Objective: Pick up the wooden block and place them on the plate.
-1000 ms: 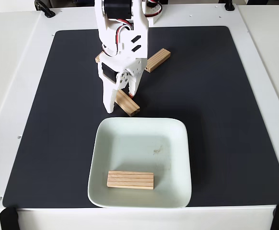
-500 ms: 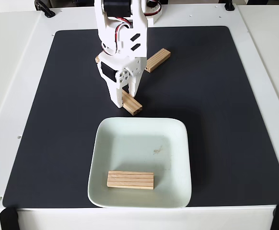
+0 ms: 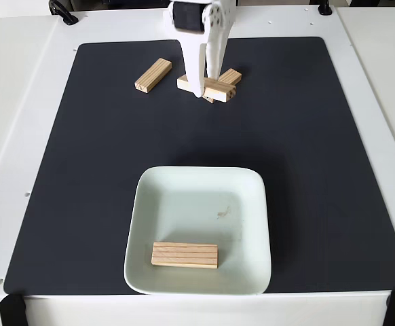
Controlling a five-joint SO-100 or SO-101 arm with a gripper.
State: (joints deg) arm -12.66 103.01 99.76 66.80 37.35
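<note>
My gripper (image 3: pixel 205 87) hangs from the white arm at the top middle of the fixed view, shut on a wooden block (image 3: pixel 219 91) that lies crosswise between its fingers. Right behind it, a second wooden block (image 3: pixel 231 75) on the black mat is partly covered by the held one. To the left, a third block (image 3: pixel 153 74) lies free on the mat. The pale mint plate (image 3: pixel 199 197) sits at the near middle, with one wooden block (image 3: pixel 184 255) lying flat in its front part.
The black mat (image 3: pixel 320 170) covers most of the white table (image 3: pixel 21 102). Wide bare mat lies between the arm and the plate and on both sides of the plate. A small dark smudge (image 3: pixel 223 213) marks the plate's inside.
The gripper closed on the block that lay just above the plate and drew back toward the top of the view with it. The left block, earlier hidden by the arm, is uncovered.
</note>
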